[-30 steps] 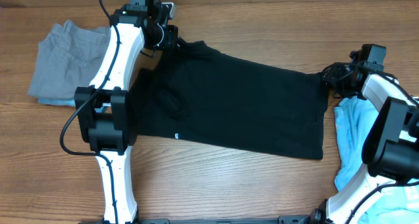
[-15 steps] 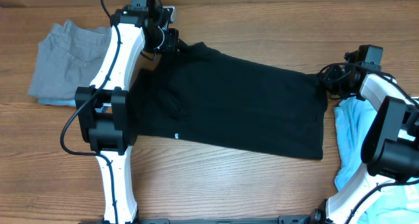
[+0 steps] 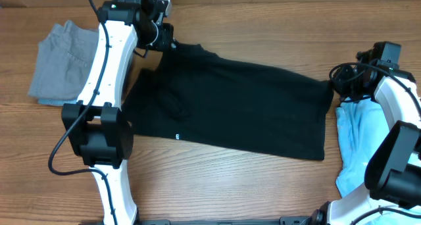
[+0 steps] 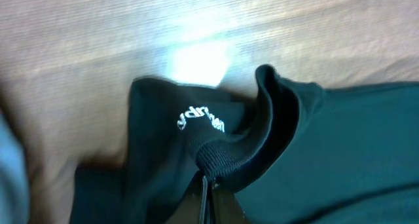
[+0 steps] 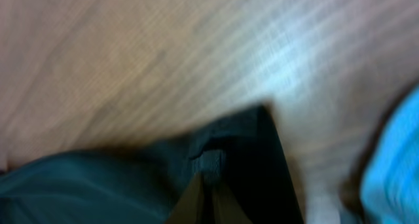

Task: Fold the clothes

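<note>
Grey folded fabric garment (image 3: 62, 64) sits at 10 o'clock, and the left gripper (image 3: 168, 42) is pinched tight on the collar of the big black fabric shirt (image 3: 230, 106) spread flat mid-table. Right gripper (image 3: 334, 87) is clamped on the shirt's 2 o'clock corner, with a crumpled light-blue tee (image 3: 352, 143) at 4 o'clock.

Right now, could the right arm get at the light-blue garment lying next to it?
Probably, but not freely. The light-blue garment lies close beside the right gripper, partly beneath that arm. The gripper, though, looks shut on a corner of the black shirt, so it would have to let go first.
</note>
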`<action>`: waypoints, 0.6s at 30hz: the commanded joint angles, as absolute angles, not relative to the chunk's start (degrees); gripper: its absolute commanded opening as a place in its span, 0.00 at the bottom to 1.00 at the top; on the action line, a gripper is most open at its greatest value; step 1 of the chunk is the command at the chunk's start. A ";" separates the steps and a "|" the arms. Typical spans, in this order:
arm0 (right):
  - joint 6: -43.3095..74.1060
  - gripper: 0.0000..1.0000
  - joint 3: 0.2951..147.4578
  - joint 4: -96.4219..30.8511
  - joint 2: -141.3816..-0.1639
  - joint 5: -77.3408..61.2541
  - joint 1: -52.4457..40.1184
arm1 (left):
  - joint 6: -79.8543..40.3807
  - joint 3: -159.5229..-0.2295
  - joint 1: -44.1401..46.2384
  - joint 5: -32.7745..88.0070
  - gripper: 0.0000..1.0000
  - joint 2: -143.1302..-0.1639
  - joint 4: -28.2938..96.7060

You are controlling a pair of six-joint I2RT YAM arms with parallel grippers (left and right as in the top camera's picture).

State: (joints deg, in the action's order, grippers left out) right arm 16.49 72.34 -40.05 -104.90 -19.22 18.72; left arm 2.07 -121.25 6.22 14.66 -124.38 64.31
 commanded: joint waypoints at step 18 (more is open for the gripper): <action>19.38 0.04 72.84 -61.36 -104.03 -10.55 18.94 | -2.81 -122.04 1.93 3.60 0.04 -123.22 89.73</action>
State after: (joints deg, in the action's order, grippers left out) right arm 19.29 72.31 -60.27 -104.92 -13.47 18.72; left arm -1.15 -121.38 3.16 5.08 -124.07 88.12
